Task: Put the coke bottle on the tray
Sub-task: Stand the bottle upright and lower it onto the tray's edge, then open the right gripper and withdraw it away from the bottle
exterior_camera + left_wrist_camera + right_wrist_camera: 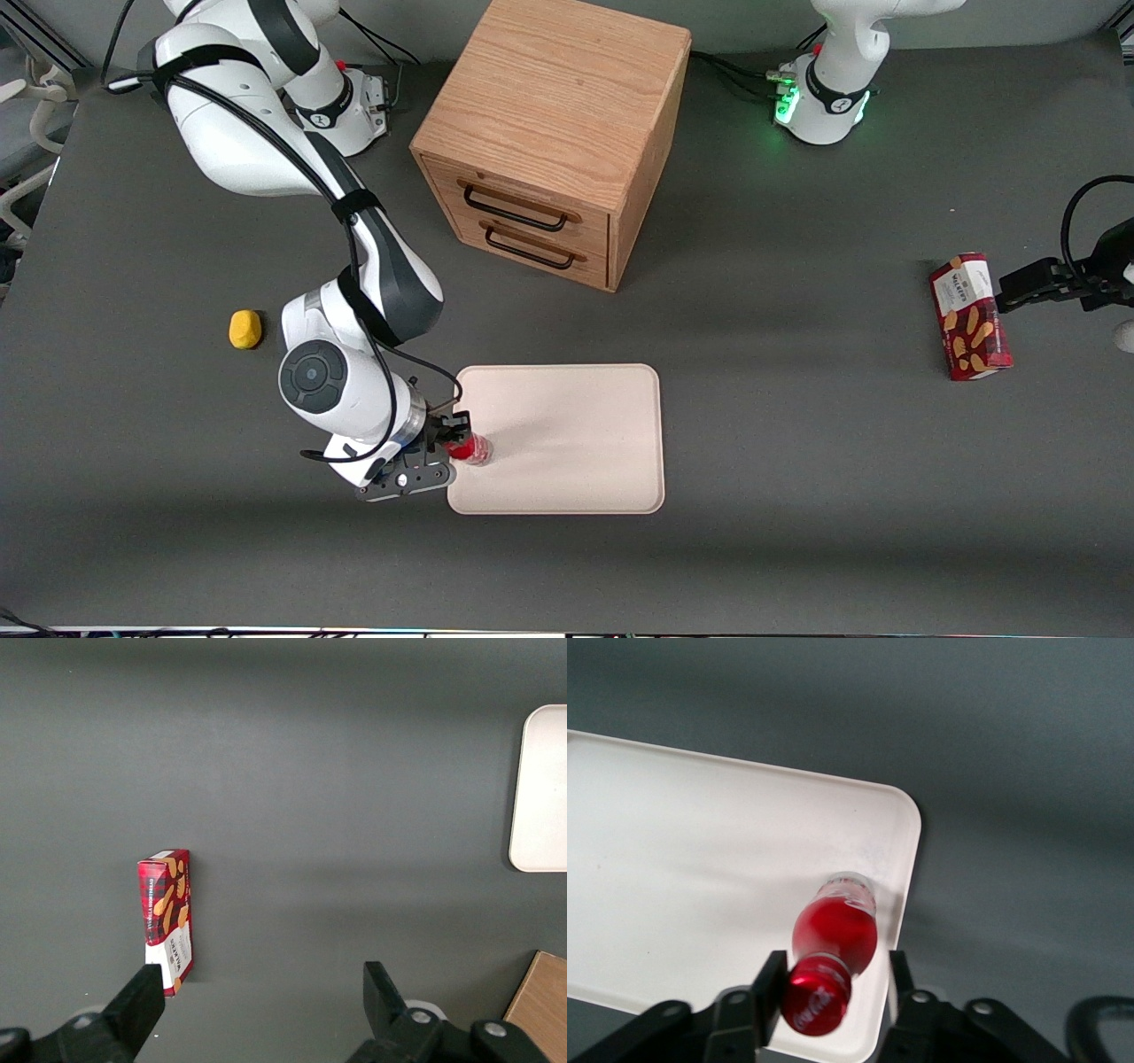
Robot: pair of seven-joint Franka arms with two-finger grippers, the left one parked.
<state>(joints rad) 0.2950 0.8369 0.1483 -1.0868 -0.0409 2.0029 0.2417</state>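
- The hand of the working arm is hovering over the tray, at the tray's edge toward the working arm's end of the counter.
- Its two fingers are standing on either side of the coke bottle, just under the red cap, and they look open around the neck; the wrist view is showing one dark finger at each side of the bottle.
- The bottle is standing upright, cap up and base down, so its long axis is running from the hand down toward the tray. The base is lying inside the rim, near the middle of the tray's short edge on the working arm's side. The base is already touching the tray floor.
- I am judging that the task is near its end: the bottle is already down and released, and the coming move is the hand drawing away. Because the bottle is slim and standing so near the rim, it could tip as the hand draws away.
- A wooden drawer cabinet is standing farther from the front camera than the tray, a yellow object is lying near the working arm, and a red biscuit box is resting toward the parked arm's end.
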